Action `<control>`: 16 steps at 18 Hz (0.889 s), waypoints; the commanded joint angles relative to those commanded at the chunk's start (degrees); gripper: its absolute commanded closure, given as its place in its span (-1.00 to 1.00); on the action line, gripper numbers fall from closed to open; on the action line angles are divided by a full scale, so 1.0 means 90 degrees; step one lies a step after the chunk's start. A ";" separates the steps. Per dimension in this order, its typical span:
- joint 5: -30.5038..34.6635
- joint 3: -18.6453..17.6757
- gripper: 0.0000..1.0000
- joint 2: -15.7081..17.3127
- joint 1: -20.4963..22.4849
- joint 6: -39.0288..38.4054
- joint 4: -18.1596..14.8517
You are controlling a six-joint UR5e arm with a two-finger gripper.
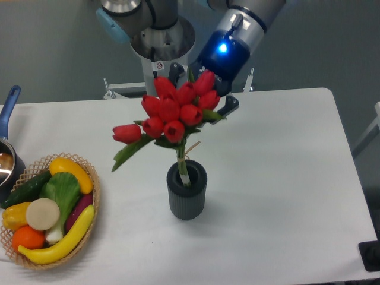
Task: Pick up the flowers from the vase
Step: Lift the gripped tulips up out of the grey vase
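Flowers (176, 116) sit raised above the vase (186, 191), stem ends just inside its mouth (one bud droops left). Gripper (202, 89) is clamped on the bunch from behind. Vegetable basket (89, 178) at left.

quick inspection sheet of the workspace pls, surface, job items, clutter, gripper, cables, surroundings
surface: white table, no spills seen
job's things: flowers raised, stem ends at the mouth of the vase; vase upright
clutter: basket of vegetables at left edge; pot with blue handle behind it
grippers: gripper behind the blooms, shut on flowers
cables: black cable loops by robot arm behind table
surroundings: robot base behind table, grey wall
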 joint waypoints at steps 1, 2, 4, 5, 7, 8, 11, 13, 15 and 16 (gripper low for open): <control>0.0000 0.0000 0.12 0.0039 0.0039 0.0000 0.0000; -0.0010 -0.0010 0.12 0.0107 0.0107 0.0000 0.0000; -0.0117 0.0000 0.12 0.0128 0.0312 0.0000 -0.0010; -0.0243 0.0000 0.12 0.0118 0.0458 0.0000 -0.0010; -0.0380 0.0010 0.12 0.0089 0.0751 0.0000 0.0019; -0.0391 0.0019 0.12 0.0030 0.0878 0.0058 0.0029; -0.0391 0.0233 0.12 -0.0456 0.1288 0.0389 0.0068; -0.0381 0.0361 0.12 -0.0740 0.1425 0.0721 0.0088; -0.0381 0.0497 0.12 -0.1014 0.1620 0.0917 0.0088; -0.0371 0.0566 0.12 -0.1141 0.1689 0.1034 0.0097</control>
